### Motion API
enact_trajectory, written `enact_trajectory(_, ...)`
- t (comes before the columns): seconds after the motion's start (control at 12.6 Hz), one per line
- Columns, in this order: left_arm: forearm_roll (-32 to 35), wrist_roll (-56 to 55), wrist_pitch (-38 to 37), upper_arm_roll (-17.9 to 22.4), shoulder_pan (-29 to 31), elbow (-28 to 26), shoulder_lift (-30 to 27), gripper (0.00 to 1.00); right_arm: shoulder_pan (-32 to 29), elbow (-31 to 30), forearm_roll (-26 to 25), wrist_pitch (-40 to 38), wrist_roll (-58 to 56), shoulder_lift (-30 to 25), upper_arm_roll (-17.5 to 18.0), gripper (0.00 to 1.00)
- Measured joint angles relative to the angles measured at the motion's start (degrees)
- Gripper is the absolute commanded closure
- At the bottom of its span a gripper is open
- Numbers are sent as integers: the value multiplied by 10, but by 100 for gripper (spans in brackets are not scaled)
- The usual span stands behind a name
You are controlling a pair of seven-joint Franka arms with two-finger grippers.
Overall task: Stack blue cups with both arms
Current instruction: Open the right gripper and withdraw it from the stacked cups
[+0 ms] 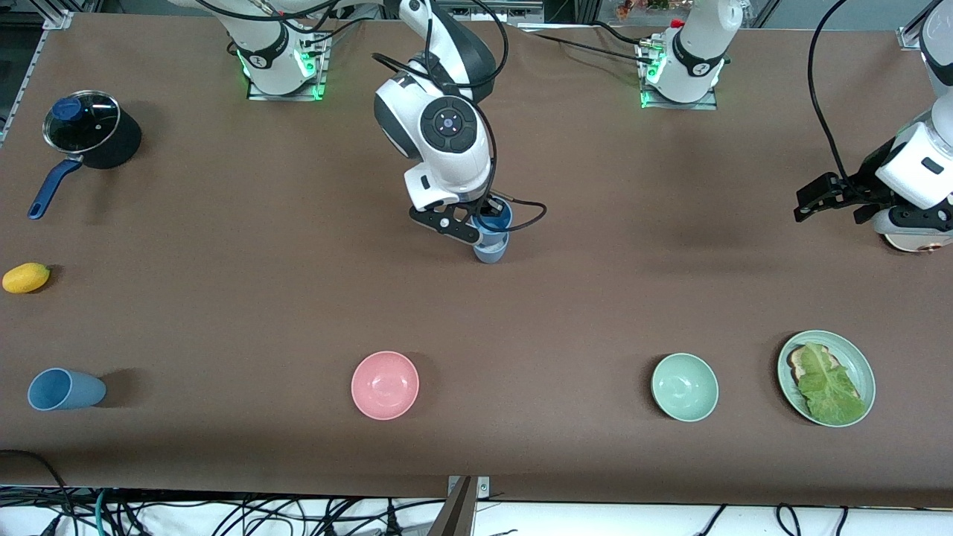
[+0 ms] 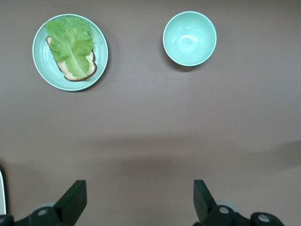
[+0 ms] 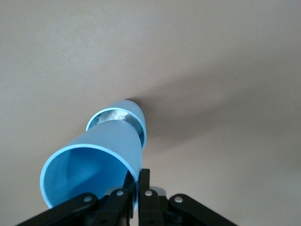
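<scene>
My right gripper (image 1: 480, 223) (image 3: 138, 176) is shut on the rim wall of a blue cup (image 1: 493, 218) (image 3: 94, 172), one finger inside it and one outside. That cup tilts, and its base sits at the mouth of a second blue cup (image 1: 490, 250) (image 3: 123, 114), which stands upright at mid-table. A third blue cup (image 1: 63, 389) lies on its side near the front camera at the right arm's end. My left gripper (image 1: 815, 197) (image 2: 140, 188) hangs open and holds nothing over the left arm's end of the table, where that arm waits.
A lidded black pot (image 1: 91, 130) with a blue handle and a yellow fruit (image 1: 26, 278) sit at the right arm's end. Along the edge nearest the front camera are a pink bowl (image 1: 385, 385), a green bowl (image 1: 685, 387) (image 2: 189, 37) and a green plate (image 1: 856, 365) (image 2: 42, 66) with toast and lettuce.
</scene>
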Motion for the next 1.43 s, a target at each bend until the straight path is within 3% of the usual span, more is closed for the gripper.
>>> enact_trajectory(0.16, 0, 0, 0, 0, 0, 0, 0, 0, 0, 1, 0, 0, -1, 2, 0, 70)
enact_trajectory(0.32, 0, 0, 0, 0, 0, 0, 0, 0, 0, 2, 0, 0, -1, 2, 0, 50)
enact_trajectory(0.87, 0, 0, -1, 0, 0, 0, 0, 0, -18, 39, 0, -41, -22, 1, -6, 36)
enact_trajectory(1.11, 0, 0, -1, 0, 0, 0, 0, 0, -64, 57, 0, -90, -108, -9, -8, 33)
enact_trajectory(1.43, 0, 0, -2, 0, 0, 0, 0, 0, -126, 58, 0, -172, -266, -53, -31, 15)
